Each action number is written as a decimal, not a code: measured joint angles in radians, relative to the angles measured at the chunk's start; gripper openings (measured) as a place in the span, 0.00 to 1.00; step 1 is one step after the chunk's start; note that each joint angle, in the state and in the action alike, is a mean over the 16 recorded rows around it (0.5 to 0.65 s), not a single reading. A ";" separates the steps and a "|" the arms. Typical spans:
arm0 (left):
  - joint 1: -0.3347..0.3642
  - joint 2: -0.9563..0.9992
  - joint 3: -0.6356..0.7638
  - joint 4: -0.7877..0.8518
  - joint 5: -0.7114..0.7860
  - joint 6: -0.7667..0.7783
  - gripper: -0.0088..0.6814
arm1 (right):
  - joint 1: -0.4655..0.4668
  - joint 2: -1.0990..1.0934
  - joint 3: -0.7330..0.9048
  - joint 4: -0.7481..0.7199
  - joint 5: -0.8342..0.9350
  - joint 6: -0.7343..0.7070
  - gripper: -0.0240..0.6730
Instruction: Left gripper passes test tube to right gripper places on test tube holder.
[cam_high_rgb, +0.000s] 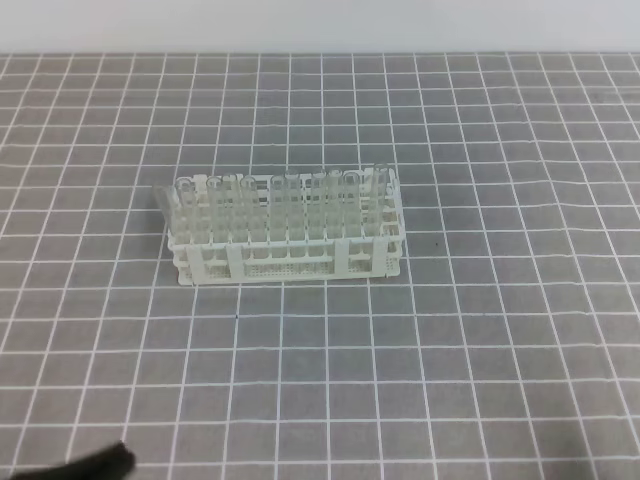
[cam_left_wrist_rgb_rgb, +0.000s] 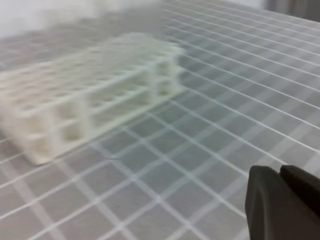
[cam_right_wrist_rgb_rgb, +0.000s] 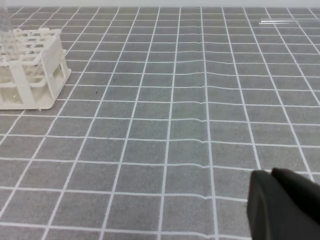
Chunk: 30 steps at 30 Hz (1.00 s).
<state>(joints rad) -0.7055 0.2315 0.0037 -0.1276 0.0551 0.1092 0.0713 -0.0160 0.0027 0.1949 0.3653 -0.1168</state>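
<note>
1. the test tube holder stands on the counter, which is covered by a grey mat with a white grid, a little left of the middle of the exterior high view, long side facing the camera.
2. several clear tubes stand upright in the holder's back rows; their rims show above the white lattice.
3. at the holder's left end a clear tube leans tilted against or just beside the rack; whether it sits in a hole cannot be told.
4. the test tube appears in the right wrist view as a faint clear streak lying flat on the counter, far from the holder and well apart from both grippers.
5. the left gripper shows as 2 dark fingers pressed together at the lower right of the left wrist view, holding nothing, above the counter and well apart from the blurred holder.
6. the right gripper is likewise pressed together and holding nothing, low in its own view, with the holder off to the far left.
7. a dark piece of an arm pokes in at the bottom left of the exterior high view.
</note>
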 joint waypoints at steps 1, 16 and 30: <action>0.026 0.000 0.001 0.000 -0.011 -0.007 0.04 | 0.000 0.000 0.000 0.000 0.000 0.000 0.02; 0.572 -0.134 0.006 0.013 0.027 -0.138 0.04 | 0.000 0.000 0.000 0.000 0.000 0.000 0.02; 0.718 -0.261 0.007 0.074 0.243 -0.131 0.04 | 0.000 0.001 0.000 0.001 0.000 0.000 0.02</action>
<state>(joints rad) 0.0129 -0.0292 0.0109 -0.0535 0.2983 -0.0221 0.0713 -0.0151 0.0027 0.1955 0.3653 -0.1168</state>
